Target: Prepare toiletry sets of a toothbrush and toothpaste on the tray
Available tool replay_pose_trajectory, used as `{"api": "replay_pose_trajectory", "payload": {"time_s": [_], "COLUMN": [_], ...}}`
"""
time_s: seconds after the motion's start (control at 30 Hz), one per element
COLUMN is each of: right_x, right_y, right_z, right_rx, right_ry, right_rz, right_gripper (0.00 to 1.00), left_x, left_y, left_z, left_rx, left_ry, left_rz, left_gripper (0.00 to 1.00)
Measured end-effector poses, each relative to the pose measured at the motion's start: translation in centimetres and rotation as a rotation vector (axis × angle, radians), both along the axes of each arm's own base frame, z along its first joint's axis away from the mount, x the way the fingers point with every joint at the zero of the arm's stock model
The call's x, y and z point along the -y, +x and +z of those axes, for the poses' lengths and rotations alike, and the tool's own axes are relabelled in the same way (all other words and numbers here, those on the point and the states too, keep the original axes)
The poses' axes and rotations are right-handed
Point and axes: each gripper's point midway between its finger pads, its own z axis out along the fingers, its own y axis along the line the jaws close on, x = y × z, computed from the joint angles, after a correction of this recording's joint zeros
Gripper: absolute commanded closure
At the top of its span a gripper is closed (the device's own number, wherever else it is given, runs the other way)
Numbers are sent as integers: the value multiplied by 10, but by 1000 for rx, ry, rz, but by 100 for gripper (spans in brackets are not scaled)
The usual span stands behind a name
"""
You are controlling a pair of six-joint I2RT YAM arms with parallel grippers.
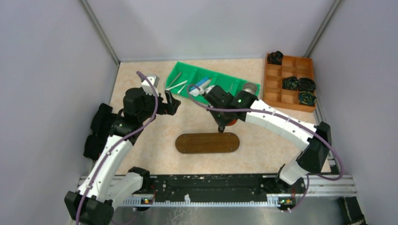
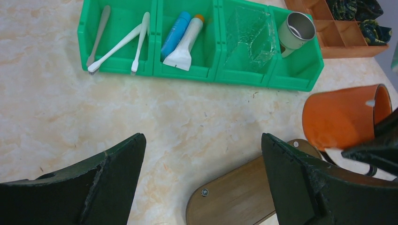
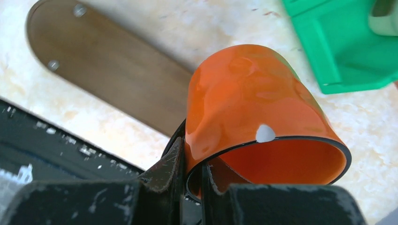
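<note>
R gripper (image 3: 192, 174) pinching 1 orange cup (image 3: 253, 103); L gripper (image 2: 202, 146) spread; 3 toothbrushes (image 2: 117, 44), 2 tubes (image 2: 184, 40).

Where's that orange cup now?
Top view, centre: the right gripper pinches the orange cup by its rim, tipped sideways at the far edge of the tray, short of the green bin.

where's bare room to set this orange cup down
The wooden tray is bare end to end. The tabletop between it and the green bin is bare too. Crowded: the bin's compartments hold toothbrushes, tubes, clear wrap and a metal cup.
</note>
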Motion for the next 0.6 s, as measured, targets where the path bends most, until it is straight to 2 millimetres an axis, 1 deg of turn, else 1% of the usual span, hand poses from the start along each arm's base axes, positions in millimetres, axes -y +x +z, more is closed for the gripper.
{"api": "replay_pose_trajectory", "payload": {"time_s": [0.1,0.17,0.27,0.33,0.47,0.53,0.6], "right_x": [-18,-29,-47,-62,-87,-95,-102], "right_y": [-22,-32,-45,-57,-77,-84,-89], "right_z": [-4,-9,-21,-33,-58,-70,-79], "right_rx": [-30,-42,-63,-84,-122,-134,-147], "right_ry": [8,6,-3,-10,-30,-45,-63], "right_rz": [78,116,161,195,260,280,294], "right_gripper": [100,100,100,100,100,100,100], "left_x": [-1,-2,-6,-11,-31,-42,-56], "left_y": [-1,-2,-2,-1,6,12,19], "left_z": [-1,-1,1,3,6,5,-1], "left_rx": [-7,-12,-13,-12,-23,-36,-61], "left_ry": [2,5,9,16,37,41,33], "left_rz": [1,5,29,63,170,219,267], "left_gripper": [1,1,1,1,1,1,1]}}
